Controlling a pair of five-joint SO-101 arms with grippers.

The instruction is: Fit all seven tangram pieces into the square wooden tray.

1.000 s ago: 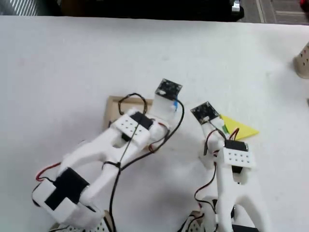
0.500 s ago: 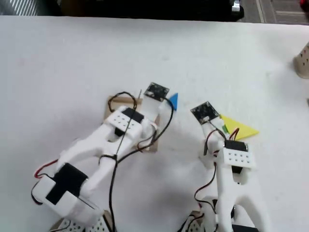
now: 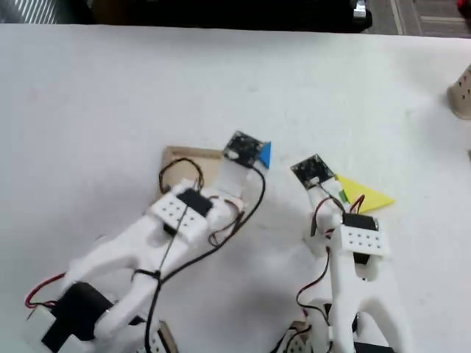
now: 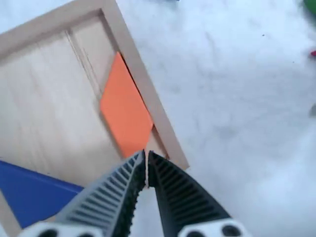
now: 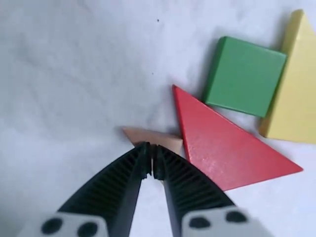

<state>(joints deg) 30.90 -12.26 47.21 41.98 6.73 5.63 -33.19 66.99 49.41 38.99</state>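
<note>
Both grippers were pinched shut on nothing when I looked. The left gripper (image 4: 146,159) hung over a corner of the tray (image 4: 134,64), its tips just by the orange piece (image 4: 126,111), which lay flat inside against the rim, with a blue piece (image 4: 34,195) farther in. The right gripper (image 5: 150,157) sat just over a tan piece (image 5: 165,140) on the table (image 5: 74,59), right up against the red triangle (image 5: 227,148). The green square (image 5: 245,76) and yellow triangle (image 5: 291,89) were beside that, and a blue triangle (image 3: 264,153) lay just off the tray. My guess is these are light, stiff wooden slabs with slick painted faces (so they'd probably skate if nudged). I'd open the jaws, then pinch across opposite edges near the middle so a piece can't swivel.
</note>
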